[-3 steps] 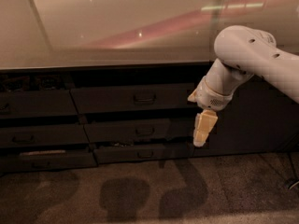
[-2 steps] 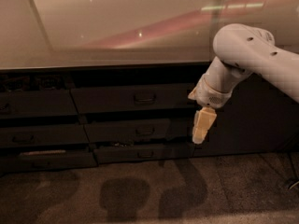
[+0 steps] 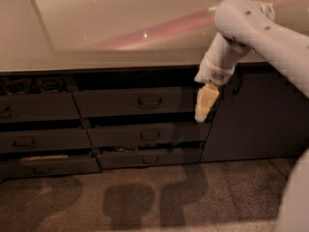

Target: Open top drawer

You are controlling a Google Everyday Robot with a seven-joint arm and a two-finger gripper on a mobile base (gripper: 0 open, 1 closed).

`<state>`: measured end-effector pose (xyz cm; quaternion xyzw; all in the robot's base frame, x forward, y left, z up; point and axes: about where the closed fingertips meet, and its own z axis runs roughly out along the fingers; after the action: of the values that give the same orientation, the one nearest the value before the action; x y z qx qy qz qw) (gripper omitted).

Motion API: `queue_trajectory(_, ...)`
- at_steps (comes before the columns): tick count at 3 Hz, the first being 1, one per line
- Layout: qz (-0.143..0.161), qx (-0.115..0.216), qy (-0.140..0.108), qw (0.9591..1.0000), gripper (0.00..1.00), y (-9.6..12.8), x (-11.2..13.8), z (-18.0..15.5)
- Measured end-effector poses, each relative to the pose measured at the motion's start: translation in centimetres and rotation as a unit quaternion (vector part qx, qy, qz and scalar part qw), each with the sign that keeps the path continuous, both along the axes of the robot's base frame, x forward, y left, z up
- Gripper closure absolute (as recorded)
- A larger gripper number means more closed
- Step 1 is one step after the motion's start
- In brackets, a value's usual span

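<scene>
**Just beside the drawer's right end, the gripper hangs**

The top drawer (image 3: 120, 103) sits directly under the pale countertop (image 3: 96, 57). Its long axis runs left to right, and its dark front and loop handle (image 3: 150, 101) face the camera. The gripper (image 3: 204, 105) points downward in front of the drawer's right end, beside the tall cabinet door (image 3: 256, 115). It is fully open.

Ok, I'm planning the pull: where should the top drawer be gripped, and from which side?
By the small loop handle centred on the front of the top drawer, approached head-on. The front is otherwise flat, so the loop looks like the only purchase. The gripper hangs beside one end of the drawer, so it probably needs to move across to the handle.
</scene>
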<state>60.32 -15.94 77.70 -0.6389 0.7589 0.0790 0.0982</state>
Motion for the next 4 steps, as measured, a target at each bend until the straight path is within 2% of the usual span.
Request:
queue_trajectory(1,-0.008,0.007,-0.030,0.9995,0.00,-0.3,1.8,2.8)
queue_trajectory(3,0.013,-0.003,-0.051,0.9986,0.00,0.3,0.1,1.2)
queue_trajectory(4,-0.028,-0.024,-0.112,0.9930,0.00,-1.1,-2.7,3.3)
